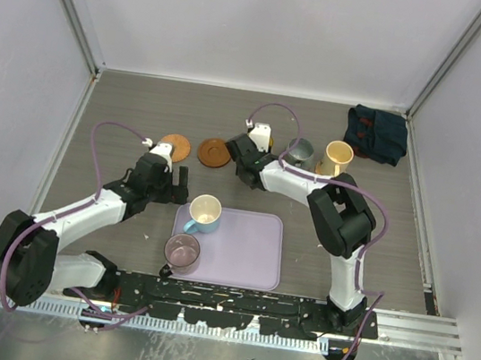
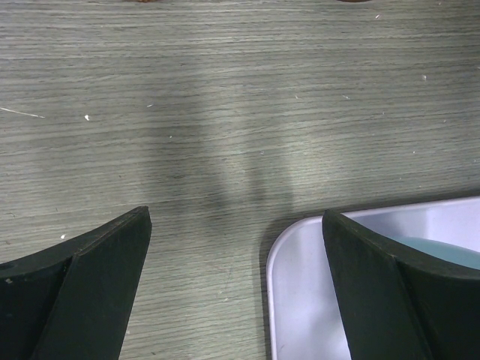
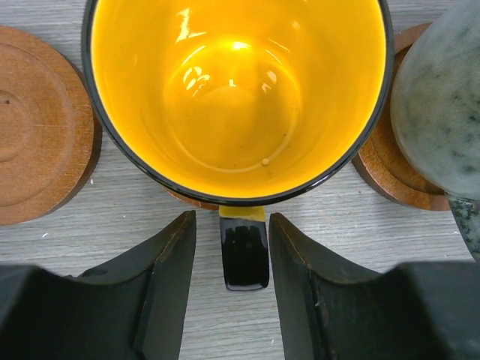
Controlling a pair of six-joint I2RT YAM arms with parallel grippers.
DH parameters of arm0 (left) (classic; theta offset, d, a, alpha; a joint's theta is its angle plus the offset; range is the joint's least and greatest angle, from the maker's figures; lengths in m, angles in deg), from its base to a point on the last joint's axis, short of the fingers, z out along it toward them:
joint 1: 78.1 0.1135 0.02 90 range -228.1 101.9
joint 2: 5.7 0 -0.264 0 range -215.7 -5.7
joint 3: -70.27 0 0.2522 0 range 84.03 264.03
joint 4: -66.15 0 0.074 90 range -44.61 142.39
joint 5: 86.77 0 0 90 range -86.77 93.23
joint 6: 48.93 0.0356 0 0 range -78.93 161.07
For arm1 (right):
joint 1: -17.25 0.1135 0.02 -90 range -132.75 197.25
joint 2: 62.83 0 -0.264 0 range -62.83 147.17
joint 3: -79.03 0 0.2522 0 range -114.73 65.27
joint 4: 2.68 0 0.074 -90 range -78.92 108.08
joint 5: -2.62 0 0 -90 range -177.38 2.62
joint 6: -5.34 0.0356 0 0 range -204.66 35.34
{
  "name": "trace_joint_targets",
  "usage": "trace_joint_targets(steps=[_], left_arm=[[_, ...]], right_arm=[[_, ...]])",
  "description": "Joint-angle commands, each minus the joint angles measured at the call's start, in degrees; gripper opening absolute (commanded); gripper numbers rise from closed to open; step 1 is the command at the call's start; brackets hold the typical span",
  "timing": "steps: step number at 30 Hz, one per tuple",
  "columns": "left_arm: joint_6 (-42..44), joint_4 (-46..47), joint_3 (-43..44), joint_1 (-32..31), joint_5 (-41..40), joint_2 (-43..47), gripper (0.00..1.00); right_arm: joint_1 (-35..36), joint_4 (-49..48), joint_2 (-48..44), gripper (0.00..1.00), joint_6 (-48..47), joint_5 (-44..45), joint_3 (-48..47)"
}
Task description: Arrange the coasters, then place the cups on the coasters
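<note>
In the right wrist view an orange-yellow cup with a black outside stands on a coaster whose brown edge shows under it. Its black handle lies between the fingers of my right gripper, which is open with a gap on each side. A bare coaster lies left of it. On the right a grey-green cup stands on another coaster. From above I see two coasters, my right gripper, and my left gripper open over bare table.
A lavender tray holds a white and blue cup, and a purple cup stands at its near left corner. A cream cup stands beside the grey-green cup. A dark cloth lies at the back right.
</note>
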Motion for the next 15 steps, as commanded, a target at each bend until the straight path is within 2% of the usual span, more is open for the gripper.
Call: trace_joint_targets(steps=[1, 15], left_arm=[[-0.3, 2.7, 0.9, -0.2, -0.1, 0.3, 0.98], [-0.5, 2.2, 0.8, -0.2, 0.5, 1.3, 0.98]], right_arm=[[0.6, -1.6, -4.7, 0.49, -0.1, 0.4, -0.7], [1.4, -0.7, -4.8, 0.50, 0.6, 1.0, -0.4]])
